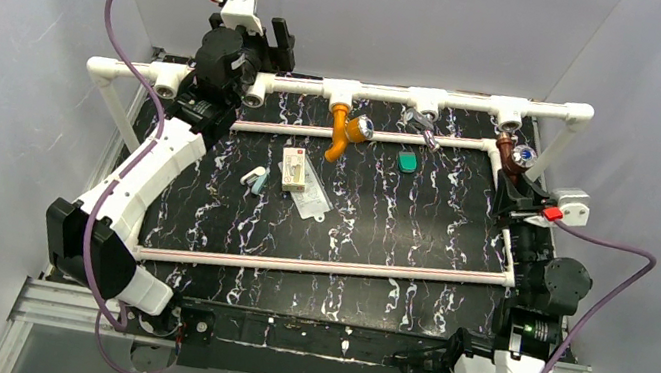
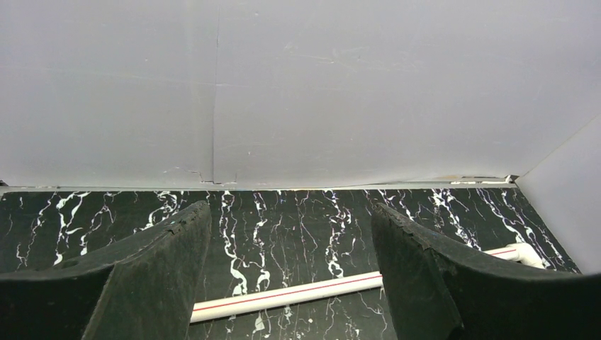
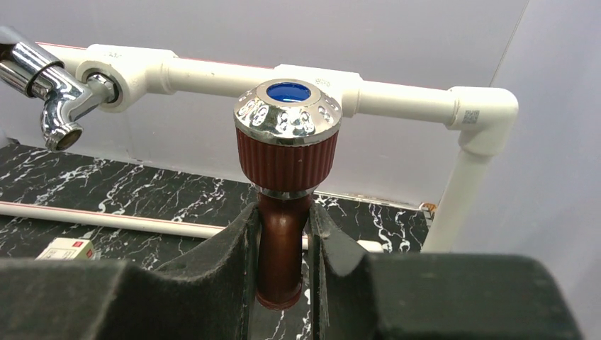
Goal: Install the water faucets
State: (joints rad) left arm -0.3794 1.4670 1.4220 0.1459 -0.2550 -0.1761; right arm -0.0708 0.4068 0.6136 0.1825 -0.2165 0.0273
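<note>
The dark reddish-brown faucet (image 3: 283,244) stands between the fingers of my right gripper (image 3: 285,212), which is shut on its spout. Its round silver knob with a blue centre (image 3: 288,117) sits in front of a white tee (image 3: 340,81) on the back pipe. I cannot tell whether it is joined to the tee. From above, this faucet (image 1: 512,158) is at the back right, with the right gripper (image 1: 515,184) just below it. The orange faucet (image 1: 345,133) hangs from another tee (image 1: 342,92). My left gripper (image 2: 290,212) is open and holds nothing, raised at the back left (image 1: 280,41).
A chrome tap (image 1: 423,126) (image 3: 57,106) is fitted on the back pipe. On the black marble table lie a green block (image 1: 408,162), a small box (image 1: 293,168), a clear bag (image 1: 312,200) and thin red-striped pipes (image 2: 283,294). A white elbow (image 3: 489,113) closes the frame's right corner.
</note>
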